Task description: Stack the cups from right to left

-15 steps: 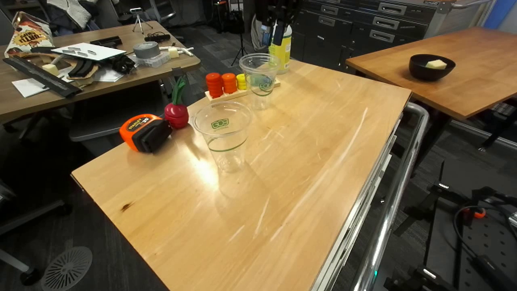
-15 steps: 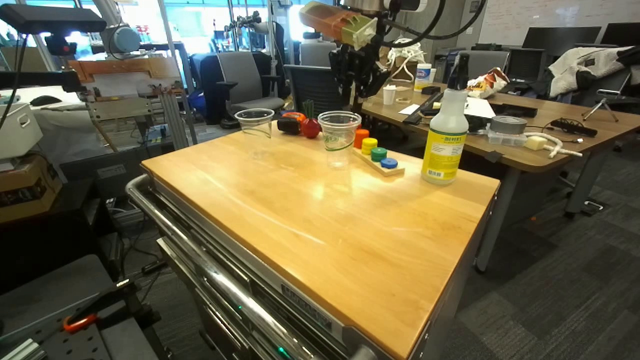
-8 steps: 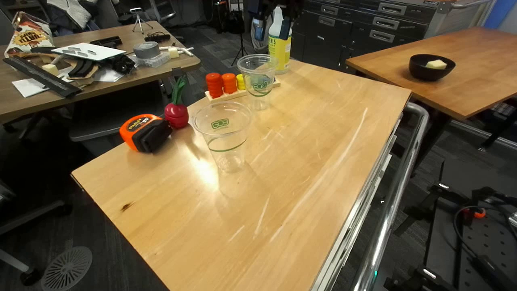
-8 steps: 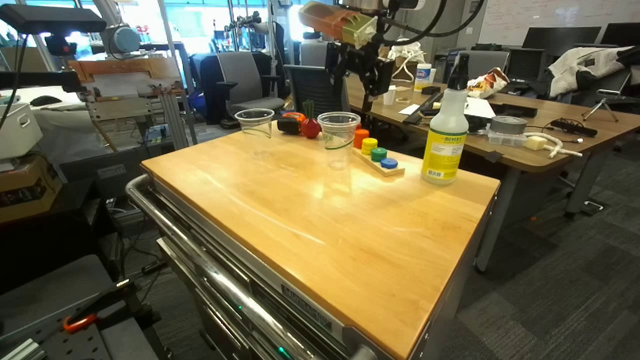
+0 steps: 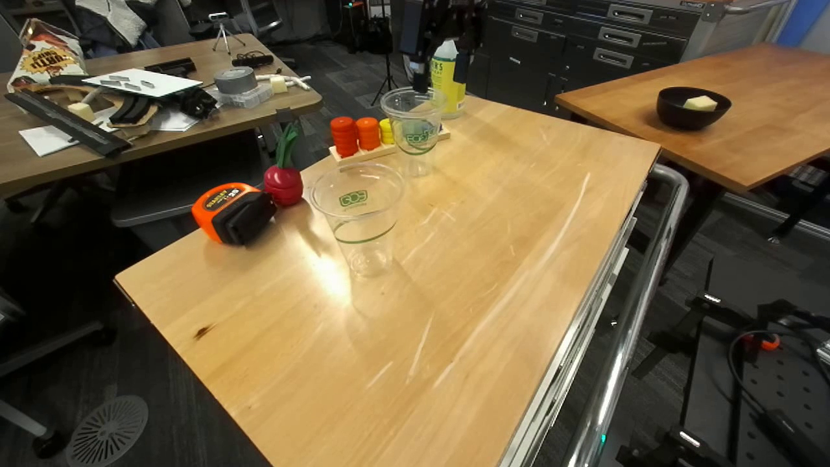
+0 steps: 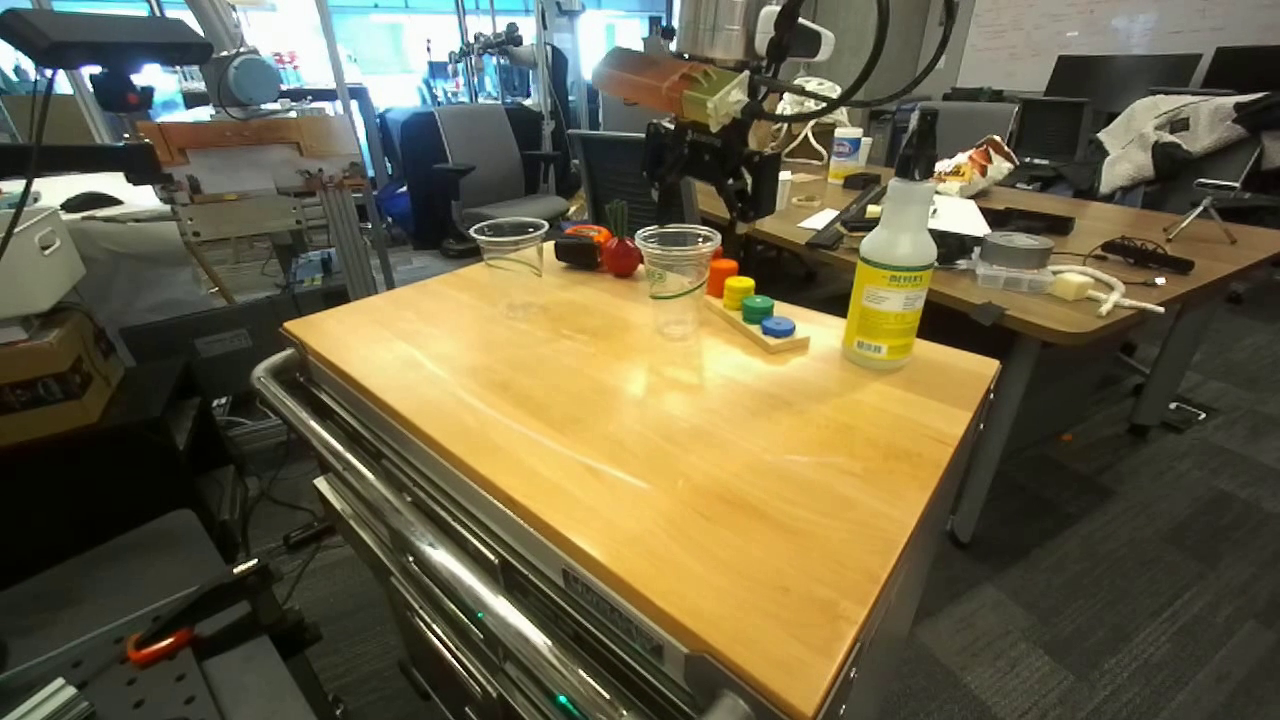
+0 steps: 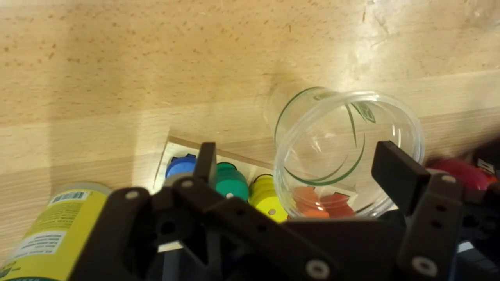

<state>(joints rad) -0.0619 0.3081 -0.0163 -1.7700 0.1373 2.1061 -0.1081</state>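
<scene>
Wrist view: gripper [image 7: 300, 163] lowers, jaws spread and empty

It is lower than a moment ago, one jaw covering part of the cup [image 7: 345, 152] beside the rings [image 7: 232, 185]. A grasp seems likely next; the other cup [image 5: 360, 224] stands apart on the desk [image 5: 493, 311], so stacking looks unfinished.

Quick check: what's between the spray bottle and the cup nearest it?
Part of the wooden rack, with blue, green and yellow pieces on it, lies between the spray bottle and that cup. It shows in an exterior view and the wrist view.
</scene>
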